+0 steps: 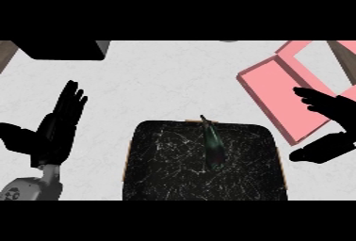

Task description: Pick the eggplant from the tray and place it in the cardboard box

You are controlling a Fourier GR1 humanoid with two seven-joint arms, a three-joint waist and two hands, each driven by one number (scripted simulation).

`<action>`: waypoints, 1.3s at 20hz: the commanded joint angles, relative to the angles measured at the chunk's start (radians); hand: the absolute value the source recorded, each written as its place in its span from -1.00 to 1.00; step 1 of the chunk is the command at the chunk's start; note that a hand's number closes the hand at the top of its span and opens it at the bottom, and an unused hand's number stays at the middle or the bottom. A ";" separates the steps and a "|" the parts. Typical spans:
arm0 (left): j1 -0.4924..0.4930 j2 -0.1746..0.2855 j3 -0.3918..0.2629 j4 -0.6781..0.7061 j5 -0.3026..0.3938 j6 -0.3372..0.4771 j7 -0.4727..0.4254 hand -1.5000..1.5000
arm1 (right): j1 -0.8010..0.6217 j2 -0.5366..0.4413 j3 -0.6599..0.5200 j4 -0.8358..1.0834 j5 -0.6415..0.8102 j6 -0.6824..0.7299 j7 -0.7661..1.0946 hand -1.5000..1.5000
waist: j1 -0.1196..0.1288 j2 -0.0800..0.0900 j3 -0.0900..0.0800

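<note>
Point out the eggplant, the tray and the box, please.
eggplant (pixel 213 143), head view, middle of its body.
tray (pixel 167 160), head view, bare dark surface left of the eggplant.
box (pixel 274 92), head view, pink inner floor.

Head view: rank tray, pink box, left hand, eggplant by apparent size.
1. tray
2. pink box, cut off at the right edge
3. left hand, possibly enlarged by nearness to the camera
4. eggplant, on the tray

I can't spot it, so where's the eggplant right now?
In the head view the eggplant lies on the dark tray, right of the tray's middle, its stem tip at the far edge, with the pink box to its right.
</note>
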 commanded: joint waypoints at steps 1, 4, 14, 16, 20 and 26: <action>0.012 0.000 0.003 -0.051 -0.005 0.021 0.052 0.00 | -0.144 0.005 -0.018 -0.045 -0.126 0.108 0.242 -1.00 | 0.005 0.000 0.002; -0.027 -0.028 0.009 0.006 -0.018 0.001 0.032 0.00 | -0.237 0.153 -0.001 0.014 -0.091 0.073 0.282 -1.00 | -0.001 0.003 0.002; -0.042 -0.044 0.065 0.017 -0.049 -0.029 0.067 0.00 | -0.247 0.283 -0.029 0.032 0.007 0.116 0.362 -1.00 | -0.016 0.001 0.003; 0.036 -0.056 0.043 -0.022 -0.058 -0.046 -0.002 0.00 | -0.322 0.358 0.056 0.142 0.077 0.064 0.385 -1.00 | -0.001 0.003 0.002; 0.017 -0.064 0.073 0.000 -0.065 -0.052 0.013 0.00 | -0.287 0.400 0.028 0.079 0.053 0.069 0.434 -1.00 | -0.012 0.001 0.003; 0.063 -0.044 0.078 -0.099 -0.079 -0.068 0.087 0.00 | -0.281 0.500 0.052 0.126 0.156 0.030 0.428 -1.00 | -0.007 -0.001 0.003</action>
